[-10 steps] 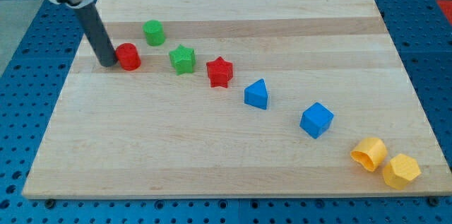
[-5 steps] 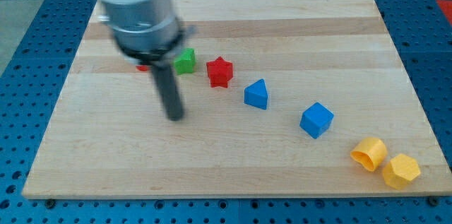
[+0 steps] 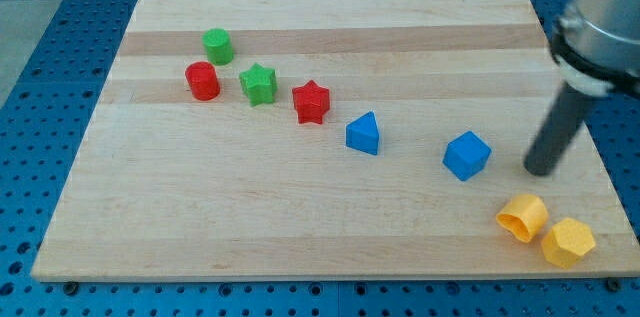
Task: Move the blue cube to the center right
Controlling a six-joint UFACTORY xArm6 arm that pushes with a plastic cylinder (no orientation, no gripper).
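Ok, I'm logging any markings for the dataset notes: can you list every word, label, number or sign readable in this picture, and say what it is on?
None: no text, number, brand or sign can be read anywhere in the camera view.
The wooden board, the blue cube and the other coloured blocks are all plain.
My tip, just right of the blue cube in the view, carries no marking; neither does the blue perforated table.

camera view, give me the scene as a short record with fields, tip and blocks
surface: wooden board
my tip: at the view's right, just right of the blue cube, a small gap between them
other blue block: near the middle, wedge-like
red blocks: cylinder and star
green blocks: cylinder and star
yellow blocks: two side by side at the bottom right corner, below my tip
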